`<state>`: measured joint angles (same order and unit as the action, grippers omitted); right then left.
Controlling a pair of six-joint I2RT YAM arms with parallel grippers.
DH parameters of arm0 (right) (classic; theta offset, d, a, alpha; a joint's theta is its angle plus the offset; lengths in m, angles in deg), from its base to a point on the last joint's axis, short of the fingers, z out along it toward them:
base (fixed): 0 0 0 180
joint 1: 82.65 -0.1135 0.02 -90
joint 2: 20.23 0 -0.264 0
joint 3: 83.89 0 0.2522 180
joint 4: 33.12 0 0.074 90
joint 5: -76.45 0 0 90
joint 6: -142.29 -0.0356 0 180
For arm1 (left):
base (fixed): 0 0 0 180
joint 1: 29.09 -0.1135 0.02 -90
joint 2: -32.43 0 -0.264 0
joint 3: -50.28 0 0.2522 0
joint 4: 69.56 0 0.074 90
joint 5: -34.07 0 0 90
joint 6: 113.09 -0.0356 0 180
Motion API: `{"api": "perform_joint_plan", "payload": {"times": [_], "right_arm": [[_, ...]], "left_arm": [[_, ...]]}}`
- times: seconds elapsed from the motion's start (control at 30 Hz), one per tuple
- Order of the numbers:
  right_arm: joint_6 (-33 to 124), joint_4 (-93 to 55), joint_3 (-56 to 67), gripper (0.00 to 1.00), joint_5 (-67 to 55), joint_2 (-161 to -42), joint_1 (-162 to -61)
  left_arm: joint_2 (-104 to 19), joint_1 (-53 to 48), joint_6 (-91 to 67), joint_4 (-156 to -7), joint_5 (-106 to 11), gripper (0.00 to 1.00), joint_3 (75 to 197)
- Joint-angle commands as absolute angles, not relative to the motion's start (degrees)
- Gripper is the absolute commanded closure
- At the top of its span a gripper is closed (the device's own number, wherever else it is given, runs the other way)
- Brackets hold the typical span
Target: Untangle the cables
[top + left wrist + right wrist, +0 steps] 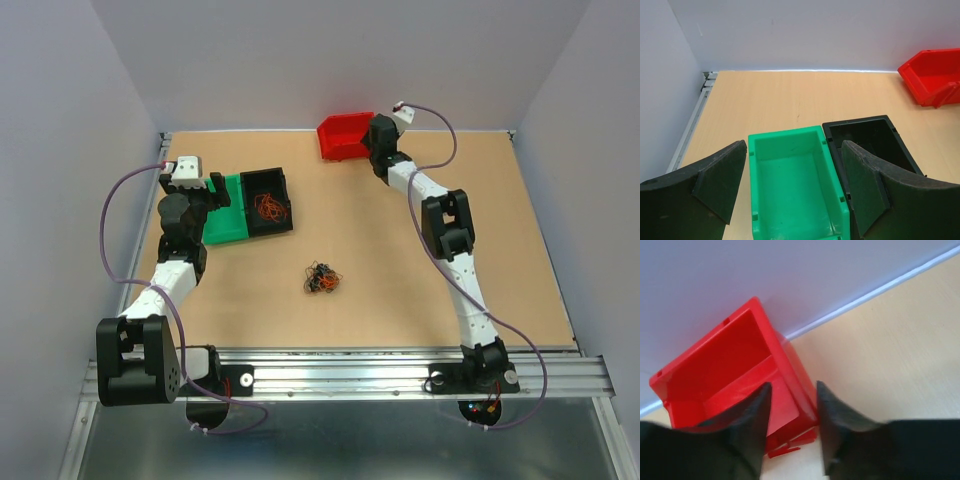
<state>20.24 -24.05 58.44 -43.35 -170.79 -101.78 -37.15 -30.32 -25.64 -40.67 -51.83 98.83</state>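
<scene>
Left fingers (720, 180) apart over the green bin (790, 145). Right fingers (747, 425) straddle the wall of the red bin (715, 355), and I cannot tell if they grip it. An off-centre pinch could tip it. The cables (321, 278) wait at the centre of the desk (400, 290).

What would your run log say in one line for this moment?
left claw: open, by green plastic bin | right claw: astride red plastic bin wall, grip unclear | tangled thin cables: mid-table, untouched
</scene>
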Motion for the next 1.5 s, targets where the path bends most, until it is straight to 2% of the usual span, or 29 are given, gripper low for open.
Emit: {"api": "perform_joint_plan", "payload": {"times": [0.0, 0.23, 0.47, 0.67, 0.93, 1.13, 1.27, 1.3, 1.33, 1.47], "right_arm": [[22.5, -24.5, 58.8, 0.65, -42.2, -167.6, -101.5], [23.1, -24.5, 46.0, 0.90, -39.7, -155.6, -100.8], [20.5, -24.5, 30.6, 0.99, -31.9, -143.8, -99.2], [23.8, -24.3, 16.9, 0.99, -28.0, -135.6, -98.9], [25.8, -22.7, 0.5, 0.99, -16.9, -122.1, -99.0], [28.5, -22.7, -8.2, 1.00, -7.6, -118.4, -98.9], [30.7, -22.7, -10.0, 0.90, -10.5, -116.8, -98.9], [30.8, -22.7, -10.1, 0.86, -12.8, -116.6, -98.9], [30.8, -22.7, -10.3, 0.75, -13.3, -116.3, -98.9], [30.1, -22.6, -10.6, 0.64, -16.7, -114.4, -99.0]], "left_arm": [[-35.5, -30.6, -26.4, -36.6, -51.3, 0.12, 99.6], [-34.9, -30.6, -26.3, -36.8, -50.9, 0.12, 99.4], [-34.2, -30.5, -26.4, -36.9, -50.0, 0.12, 99.1], [-33.6, -30.5, -26.4, -37.1, -48.8, 0.12, 98.9], [-32.6, -30.1, -27.0, -37.1, -47.8, 0.12, 98.4], [-32.7, -29.9, -27.4, -37.2, -46.9, 0.12, 98.4], [-32.2, -29.5, -27.8, -37.1, -45.8, 0.12, 98.1], [-32.3, -29.5, -28.0, -37.1, -45.6, 0.12, 98.0], [-32.3, -29.3, -28.2, -37.1, -45.7, 0.12, 98.0], [-32.2, -29.3, -28.9, -37.1, -45.5, 0.12, 97.9]]}}
